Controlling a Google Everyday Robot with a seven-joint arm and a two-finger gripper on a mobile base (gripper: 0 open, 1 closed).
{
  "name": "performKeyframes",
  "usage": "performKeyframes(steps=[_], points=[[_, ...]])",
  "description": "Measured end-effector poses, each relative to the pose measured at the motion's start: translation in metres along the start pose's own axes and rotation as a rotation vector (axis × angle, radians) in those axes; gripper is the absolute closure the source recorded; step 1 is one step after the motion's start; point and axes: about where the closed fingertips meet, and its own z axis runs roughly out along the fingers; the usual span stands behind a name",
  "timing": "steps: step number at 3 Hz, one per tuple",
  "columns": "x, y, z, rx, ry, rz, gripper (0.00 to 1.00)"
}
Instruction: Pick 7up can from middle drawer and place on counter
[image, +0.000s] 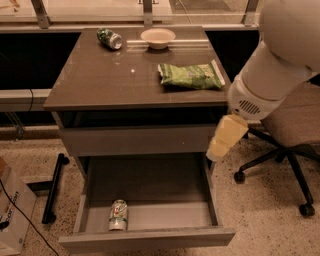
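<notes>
The 7up can (118, 215), pale with a green label, lies on its side in the front left of the open middle drawer (147, 239). The drawer is pulled out below the closed upper panel. The counter (100, 80) tops the cabinet. My gripper (226, 139), pale yellow at the end of the large white arm, hangs beside the cabinet's right edge. It is above the drawer's right rear corner, well to the right of and above the can.
On the counter lie a darker green can (109, 38) at the back left, a white bowl (158, 37) and a green snack bag (190, 76). An office chair (292, 130) stands to the right. A cardboard box (12, 215) and a black bar (54, 187) are on the floor at left.
</notes>
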Motion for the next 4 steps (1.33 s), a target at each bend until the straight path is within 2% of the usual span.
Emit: performKeyframes(steps=[1, 3, 4], points=[[-0.032, 0.018, 0.049, -0.068, -0.010, 0.040, 0.00], [-0.077, 0.055, 0.151, -0.194, 0.031, 0.124, 0.00], [-0.087, 0.078, 0.217, -0.268, 0.085, 0.222, 0.00]])
